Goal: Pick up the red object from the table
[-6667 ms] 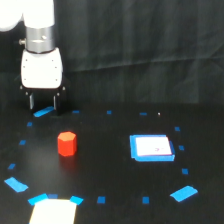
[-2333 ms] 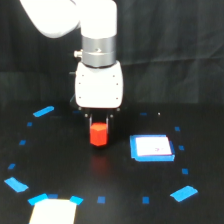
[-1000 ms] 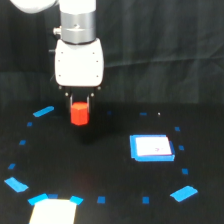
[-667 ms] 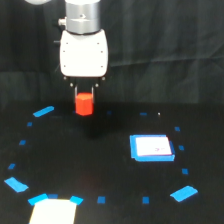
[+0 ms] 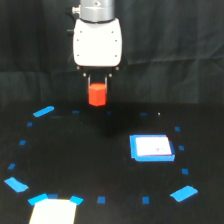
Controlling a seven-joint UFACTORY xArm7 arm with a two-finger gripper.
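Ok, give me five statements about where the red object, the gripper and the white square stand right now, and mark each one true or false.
1. The red object is held between the fingers of the gripper. True.
2. The red object rests on the table. False: it hangs above the surface, clear of it.
3. The white square with the blue border lies directly under the gripper. False: it lies lower in the picture and toward the exterior view's right.
4. Small blue tape marks dot the black table around the middle. True.
5. The gripper's fingers are spread wide with nothing between them. False: they are closed on the red object.
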